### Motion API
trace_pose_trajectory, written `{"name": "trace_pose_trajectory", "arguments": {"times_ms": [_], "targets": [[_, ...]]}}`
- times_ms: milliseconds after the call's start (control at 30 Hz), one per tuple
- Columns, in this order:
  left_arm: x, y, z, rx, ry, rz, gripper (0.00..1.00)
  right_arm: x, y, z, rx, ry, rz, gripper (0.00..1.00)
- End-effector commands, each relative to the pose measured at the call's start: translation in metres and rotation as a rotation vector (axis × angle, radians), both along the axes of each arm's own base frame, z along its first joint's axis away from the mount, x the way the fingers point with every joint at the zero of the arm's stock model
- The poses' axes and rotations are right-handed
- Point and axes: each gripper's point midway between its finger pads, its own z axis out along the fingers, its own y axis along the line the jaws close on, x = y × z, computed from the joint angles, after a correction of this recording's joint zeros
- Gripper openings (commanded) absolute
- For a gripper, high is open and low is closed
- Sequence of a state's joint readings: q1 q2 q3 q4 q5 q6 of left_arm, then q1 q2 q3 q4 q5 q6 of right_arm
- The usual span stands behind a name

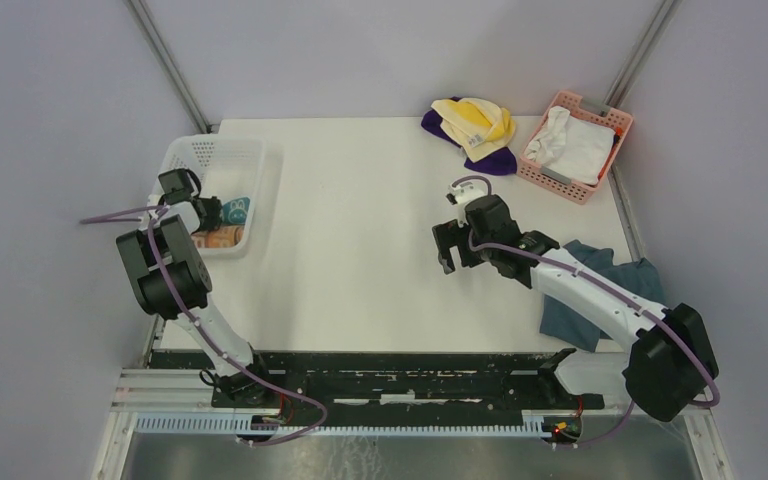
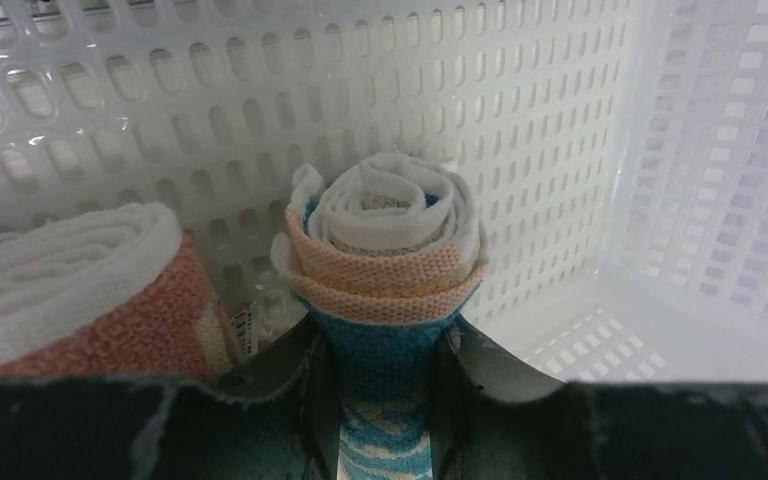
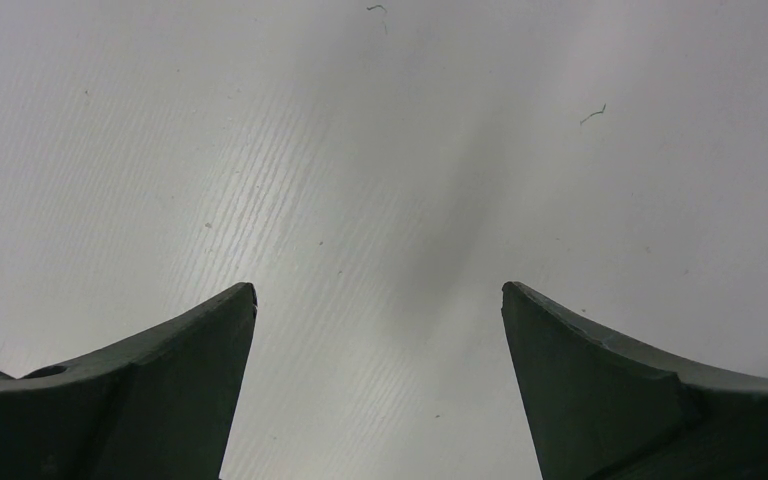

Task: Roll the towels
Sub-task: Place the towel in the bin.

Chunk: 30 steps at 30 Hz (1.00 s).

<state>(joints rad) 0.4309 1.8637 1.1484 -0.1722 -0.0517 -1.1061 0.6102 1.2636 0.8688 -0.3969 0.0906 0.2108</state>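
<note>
- My left gripper (image 1: 210,212) sits inside the white basket (image 1: 260,150) at the far-left part of the table (image 1: 360,250); its jaws stand narrow, clamped on the teal rolled towel (image 2: 385,270).
- In the left wrist view the teal rolled towel lies on its side between my fingers (image 2: 315,385); its spiral shows a white inner layer, a peach-orange band and a teal outer wrap.
- The peach rolled towel (image 2: 80,290) lies just beside it in the same basket, on the left of the left wrist view; whether the two rolls touch cannot be determined.
- My right gripper (image 1: 447,245) hangs over the bare middle of the table; its jaws stand wide apart with nothing between them, and the right wrist view shows only the table surface.
- The yellow towel (image 1: 475,120) lies crumpled on top of the purple towel (image 1: 495,160) at the far edge of the table; both are unrolled.
- The pink basket (image 1: 600,115) stands just right of that heap; it contains a white cloth (image 1: 570,145).
- A blue-grey cloth (image 1: 640,275) lies at the right edge of the table, partly under my right arm.
</note>
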Motion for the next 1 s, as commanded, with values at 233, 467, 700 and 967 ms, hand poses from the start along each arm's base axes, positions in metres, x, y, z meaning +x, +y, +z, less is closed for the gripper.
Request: {"name": "trace_pose_trajectory", "arguments": {"times_ms": [233,467,700,967], "targets": [[-0.038,0.016,0.018,0.120,0.120,0.024,0.18,0.009,-0.002,0.022,0.033,-0.092,-0.019,1.00],[-0.050,0.016,0.015,0.126,0.177,0.020,0.20,0.009,-0.002,0.025,0.039,-0.100,-0.019,1.00],[-0.061,0.023,0.021,0.179,0.241,0.007,0.22,0.009,-0.002,0.027,0.043,-0.109,-0.023,1.00],[-0.069,0.023,0.017,0.191,0.292,-0.015,0.25,0.009,-0.002,0.027,0.045,-0.111,-0.020,1.00]]}}
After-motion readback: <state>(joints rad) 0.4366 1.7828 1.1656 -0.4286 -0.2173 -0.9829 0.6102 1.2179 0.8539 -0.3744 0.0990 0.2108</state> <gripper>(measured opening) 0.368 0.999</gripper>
